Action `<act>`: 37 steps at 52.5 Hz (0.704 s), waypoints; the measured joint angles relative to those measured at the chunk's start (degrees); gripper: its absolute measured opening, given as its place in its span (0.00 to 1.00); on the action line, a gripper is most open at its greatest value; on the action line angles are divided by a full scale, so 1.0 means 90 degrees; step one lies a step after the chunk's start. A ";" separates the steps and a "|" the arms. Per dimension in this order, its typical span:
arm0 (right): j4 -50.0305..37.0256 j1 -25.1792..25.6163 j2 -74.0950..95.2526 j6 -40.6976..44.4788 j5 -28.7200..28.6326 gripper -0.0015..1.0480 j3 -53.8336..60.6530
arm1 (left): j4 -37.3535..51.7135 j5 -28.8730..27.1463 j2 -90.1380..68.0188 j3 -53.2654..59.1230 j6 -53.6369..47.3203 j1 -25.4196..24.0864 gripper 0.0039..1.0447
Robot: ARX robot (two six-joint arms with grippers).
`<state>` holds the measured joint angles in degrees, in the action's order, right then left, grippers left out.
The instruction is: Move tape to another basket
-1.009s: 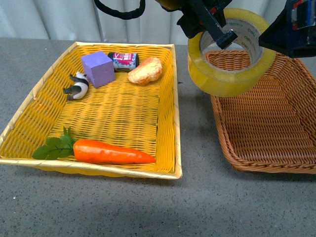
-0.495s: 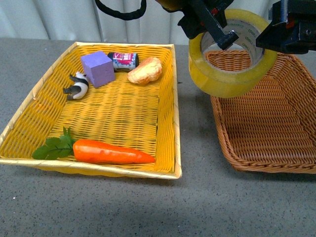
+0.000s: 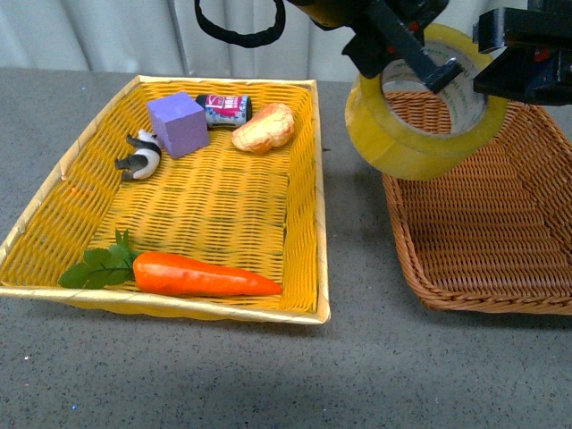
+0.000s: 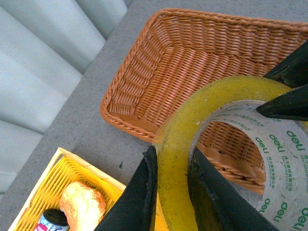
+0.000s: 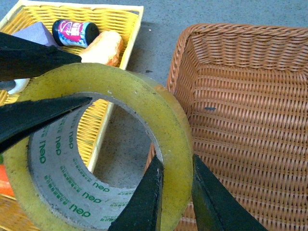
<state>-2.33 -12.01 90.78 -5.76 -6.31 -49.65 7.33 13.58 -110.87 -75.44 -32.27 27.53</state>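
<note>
Tape [image 3: 420, 134] hangs in the air toward the far edge of the worktop [image 3: 357, 375], right of its middle. It is above the left rim of the brown basket [image 3: 483, 304] and the bare strip between that and the yellow basket [image 3: 319, 179]. Both hands grip it. The left hand [image 4: 172, 151] is closed on the roll's wall, one finger inside the core and one outside. The right hand [image 5: 177, 161] pinches the wall the same way on the opposite side. In the front view the left hand [image 3: 407, 63] holds the roll's left part and the right hand [image 3: 500, 71] its right, so neither is nearer.

The roll's axis stands roughly upright, tilted so the opening faces up and toward the worktop's near edge. The brown basket's floor lies to the right of the roll and below it, so the coming move is likely a short carry rightward and down.

It is a wide, yellowish, translucent roll with a pale core printed in green letters. A carrot [image 3: 201, 275] and a purple block [image 3: 176, 123] lie in the yellow basket.
</note>
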 joint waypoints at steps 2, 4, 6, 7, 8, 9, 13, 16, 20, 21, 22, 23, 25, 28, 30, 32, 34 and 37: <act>-0.0010 0.0039 0.0019 -0.0017 0.0032 0.11 -0.0007 | 0.0153 0.0019 0.0002 0.0032 0.0155 0.0007 0.26; -0.0032 0.0114 0.0075 -0.0005 0.0087 0.11 -0.0010 | 0.0391 0.0029 0.0034 0.0036 0.0447 -0.0010 0.33; -0.0039 0.0185 0.0129 -0.0002 0.0151 0.11 -0.0010 | 0.0546 0.0015 0.0080 0.0039 0.0617 -0.0034 0.38; -0.0039 0.0211 0.0151 -0.0002 0.0155 0.11 -0.0010 | 0.0590 0.0017 0.0100 0.0039 0.0685 -0.0046 0.40; -0.0039 0.0265 0.0187 0.0000 0.0180 0.11 -0.0010 | 0.0670 0.0027 0.0146 0.0041 0.0823 -0.0070 0.43; -0.0039 0.0325 0.0226 0.0002 0.0185 0.11 -0.0010 | 0.0748 0.0032 0.0199 0.0049 0.0962 -0.0100 0.47; -0.0073 0.0503 0.0340 0.0046 0.0194 0.11 -0.0010 | 0.0950 0.0029 0.0367 0.0109 0.1394 -0.0189 0.57; -0.0107 0.0648 0.0435 0.0063 0.0209 0.11 -0.0010 | 0.1110 -0.0204 0.0459 0.0175 0.1588 -0.0289 0.66; -0.0138 0.0913 0.0590 0.0117 0.0209 0.11 -0.0007 | 0.1413 -0.1071 0.0500 0.0367 0.2030 -0.0542 0.83; -0.0148 0.0962 0.0627 0.0126 0.0192 0.11 -0.0007 | 0.1486 -0.1401 0.0498 0.0449 0.2178 -0.0639 0.88; -0.0187 0.1027 0.0690 0.0146 0.0189 0.11 0.0002 | 0.1540 -0.1535 0.0500 0.0515 0.2280 -0.0712 0.91; -0.0228 0.1071 0.0733 0.0158 0.0189 0.11 0.0017 | 0.1603 -0.1749 0.0498 0.0580 0.2385 -0.0789 0.95; -0.0304 0.1129 0.0821 0.0160 0.0187 0.11 0.0046 | 0.1647 -0.2006 0.0498 0.0675 0.2550 -0.0918 0.96; -0.0406 0.1209 0.0986 0.0168 0.0177 0.11 0.0092 | 0.1647 -0.2353 0.0498 0.0814 0.2863 -0.1120 0.94; -0.0447 0.1260 0.1122 0.0197 0.0194 0.11 0.0131 | 0.1722 -0.2402 0.0503 0.0945 0.3101 -0.1277 0.94; -0.0469 0.1287 0.1217 0.0219 0.0199 0.11 0.0158 | 0.1778 -0.2465 0.0515 0.1047 0.3230 -0.1387 0.94; -0.0483 0.1309 0.1316 0.0228 0.0194 0.11 0.0170 | 0.1817 -0.2562 0.0527 0.1141 0.3347 -0.1472 0.94; -0.0534 0.1321 0.1469 0.0231 0.0197 0.11 0.0175 | 0.1909 -0.2662 0.0551 0.1290 0.3475 -0.1562 0.94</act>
<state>-7.14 -0.12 104.01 -3.68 -4.54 -48.07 24.51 -10.37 -105.91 -63.83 -0.99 13.47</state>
